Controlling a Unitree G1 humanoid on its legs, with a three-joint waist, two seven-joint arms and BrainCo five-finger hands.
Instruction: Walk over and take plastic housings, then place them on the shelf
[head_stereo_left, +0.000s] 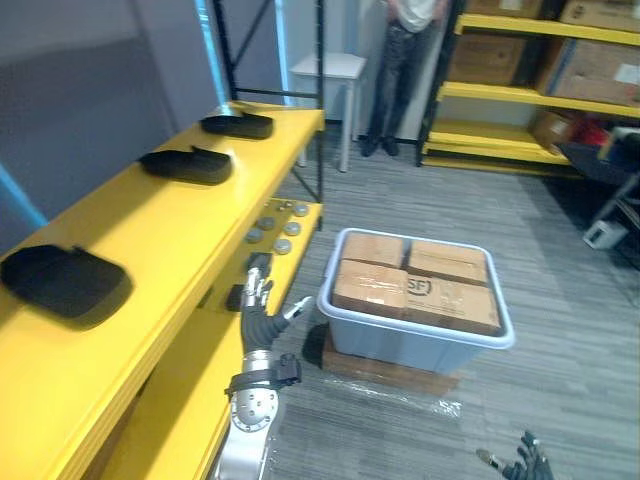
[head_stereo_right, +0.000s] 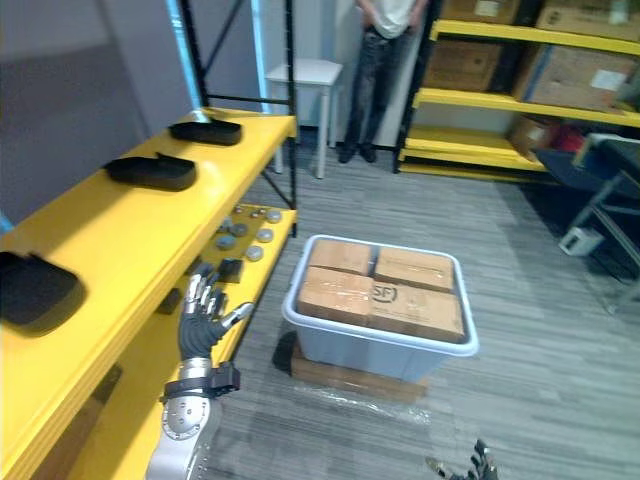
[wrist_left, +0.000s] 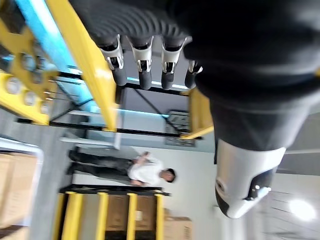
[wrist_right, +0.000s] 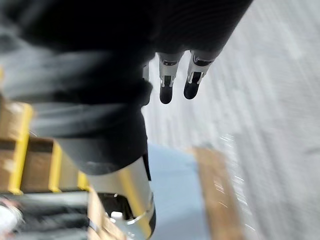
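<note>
Your right hand (head_stereo_left: 522, 464) hangs low, fingers loosely apart and empty, and your left hand (head_stereo_left: 258, 298) is raised beside the lower shelf (head_stereo_left: 190, 390), fingers straight, holding nothing. Past them, three black plastic housings (head_stereo_left: 65, 282) lie spaced along the yellow top shelf (head_stereo_left: 150, 230), with a grey bin (head_stereo_left: 400, 345) of cardboard boxes on the floor alongside. You look to be between loads: next, turn and walk for another housing, minding the bin and the person (head_stereo_left: 405, 60) beyond.
</note>
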